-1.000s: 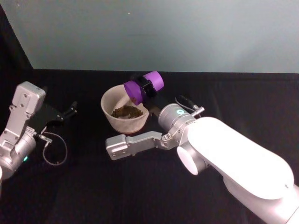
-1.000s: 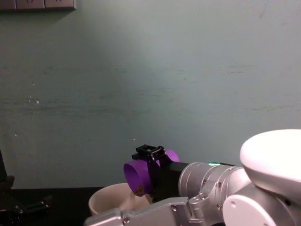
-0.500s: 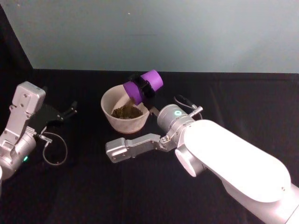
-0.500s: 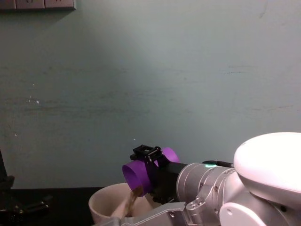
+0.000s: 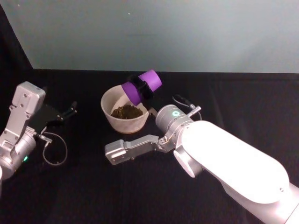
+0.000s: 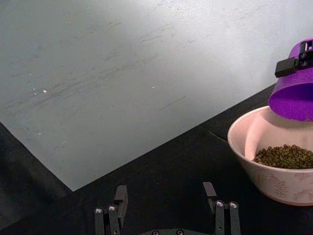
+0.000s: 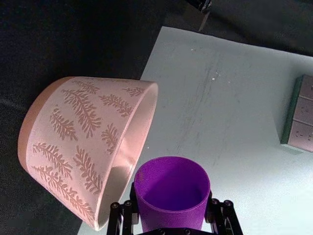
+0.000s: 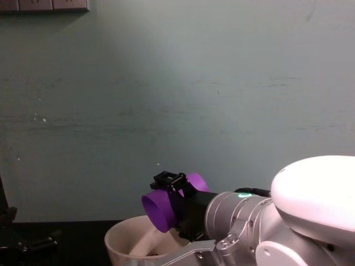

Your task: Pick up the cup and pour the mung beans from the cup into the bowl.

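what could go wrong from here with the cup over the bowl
1. The cup, tilted mouth-down in the right gripper's fingers, hangs close above the bowl's rim; swinging it back low might clip the rim and jolt mung beans out.
2. The right arm's grey link lies just in front of the bowl, so a careless retreat may nudge it.
The left gripper is parked at the left.

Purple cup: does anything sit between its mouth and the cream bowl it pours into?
Nothing visible does. The right pincer holds the small purple plastic cup tipped, its mouth just above the far right rim of the wide cream bowl. Mung beans lie in the bowl. The left pincer sits open, away at the left.
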`<action>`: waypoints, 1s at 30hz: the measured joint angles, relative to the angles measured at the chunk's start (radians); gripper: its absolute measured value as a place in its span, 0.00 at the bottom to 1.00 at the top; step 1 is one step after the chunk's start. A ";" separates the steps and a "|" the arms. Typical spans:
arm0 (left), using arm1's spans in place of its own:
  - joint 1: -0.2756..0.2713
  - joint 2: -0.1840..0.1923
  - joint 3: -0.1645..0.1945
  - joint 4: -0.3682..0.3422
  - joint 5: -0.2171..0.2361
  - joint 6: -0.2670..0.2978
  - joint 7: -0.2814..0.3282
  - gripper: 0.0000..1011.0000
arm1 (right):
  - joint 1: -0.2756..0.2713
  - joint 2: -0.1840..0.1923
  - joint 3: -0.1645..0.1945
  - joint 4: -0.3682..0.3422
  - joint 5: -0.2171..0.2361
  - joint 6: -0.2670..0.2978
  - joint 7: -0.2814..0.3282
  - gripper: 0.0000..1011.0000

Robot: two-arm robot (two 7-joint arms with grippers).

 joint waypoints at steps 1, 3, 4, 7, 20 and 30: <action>0.000 0.000 0.000 0.000 0.000 0.000 0.000 0.99 | 0.000 0.000 -0.001 0.000 -0.002 0.000 0.001 0.72; 0.000 0.000 0.000 0.000 0.000 0.000 0.000 0.99 | 0.001 0.001 -0.004 -0.001 -0.009 0.004 0.001 0.72; 0.000 0.000 0.000 0.000 0.000 0.000 0.000 0.99 | 0.001 0.001 -0.006 -0.002 -0.012 0.005 0.002 0.72; 0.000 0.000 0.000 0.000 0.000 0.000 0.000 0.99 | 0.003 0.003 -0.012 -0.002 -0.025 0.010 0.002 0.72; 0.000 0.000 0.000 0.000 0.000 0.000 0.000 0.99 | 0.028 0.024 -0.088 -0.009 -0.171 0.056 0.007 0.72; 0.000 0.000 0.000 0.000 0.000 0.000 0.000 0.99 | 0.045 0.033 -0.129 -0.013 -0.258 0.072 0.025 0.72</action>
